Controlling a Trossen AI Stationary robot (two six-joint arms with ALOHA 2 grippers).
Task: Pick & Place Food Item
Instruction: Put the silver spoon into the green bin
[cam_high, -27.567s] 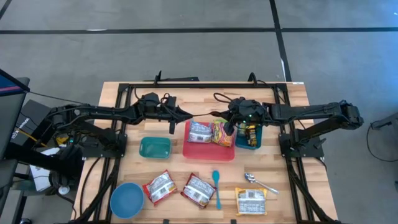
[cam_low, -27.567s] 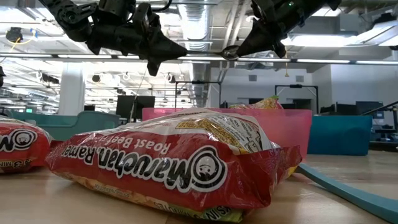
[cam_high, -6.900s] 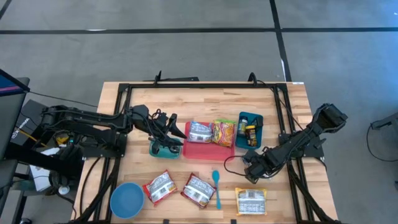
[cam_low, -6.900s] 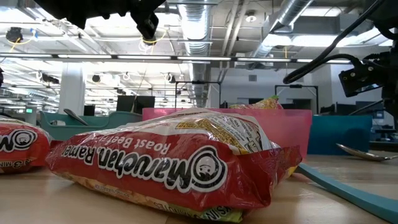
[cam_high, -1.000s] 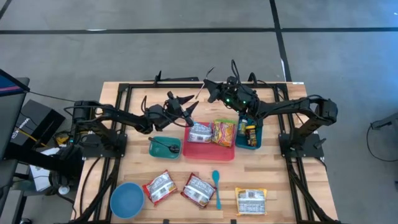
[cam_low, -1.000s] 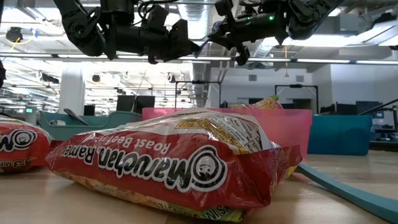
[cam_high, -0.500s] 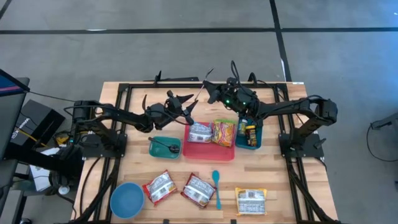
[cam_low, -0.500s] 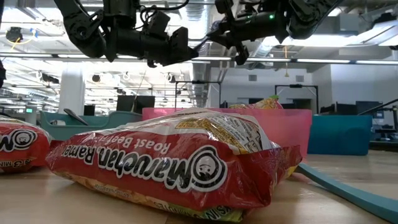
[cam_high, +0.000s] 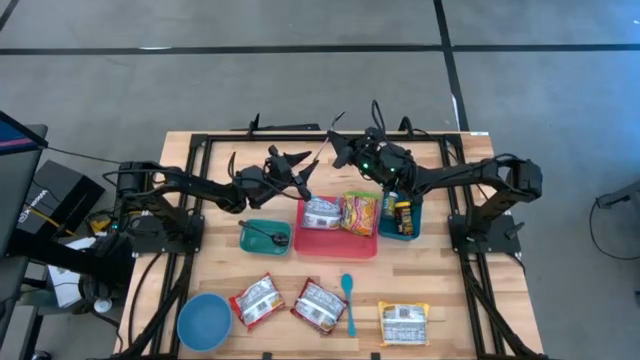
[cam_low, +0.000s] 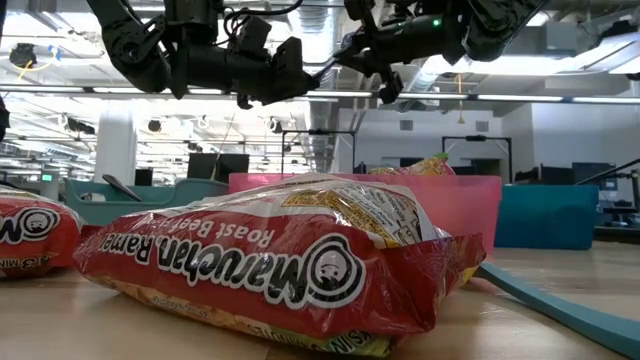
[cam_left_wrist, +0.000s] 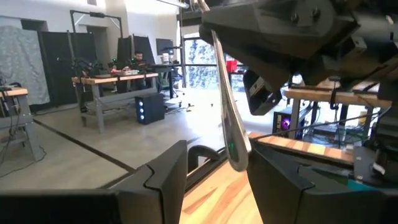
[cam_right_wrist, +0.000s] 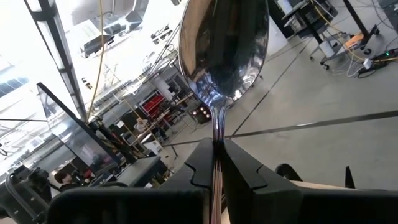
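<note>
We see both arms raised over the far half of the table (cam_high: 180, 150), their tips nearly meeting above the far left corner of the red tray (cam_high: 336, 240).

The right gripper (cam_high: 338, 142) has its fingers (cam_right_wrist: 239, 165) clamped together on the handle of a metal spoon (cam_right_wrist: 222, 53), whose bowl points up and out past the fingertips. From above, the spoon is only a thin pale sliver, hard to make out against the arm.

The left gripper (cam_high: 300, 172) hovers just left of it with its fingers (cam_left_wrist: 168, 171) spread apart, the spoon's handle hanging between them without clear contact.

Two food packets lie in the red tray: a blue-and-white pack (cam_high: 321, 211) and a yellow-and-red one (cam_high: 359, 212). Their labels are too small for us to read from above.

Left of the tray, a green container (cam_high: 265, 235) holds a dark utensil (cam_high: 264, 231) whose kind we cannot tell. Right of the tray sits a blue bin (cam_high: 402, 210), its contents unclear.

Along the near edge lie a blue bowl (cam_high: 204, 321), two red ramen packs (cam_high: 256, 300) (cam_high: 319, 305), a blue spoon (cam_high: 348, 301) and a yellow pack (cam_high: 403, 323).

In the low view, the nearest red pack (cam_low: 270, 265) fills the foreground and hides most of the table. Its writing, seen upside down, reads "Maruchan Ramen" and "Roast Beef". Another red pack (cam_low: 30, 235) is cut off at the left edge.
</note>
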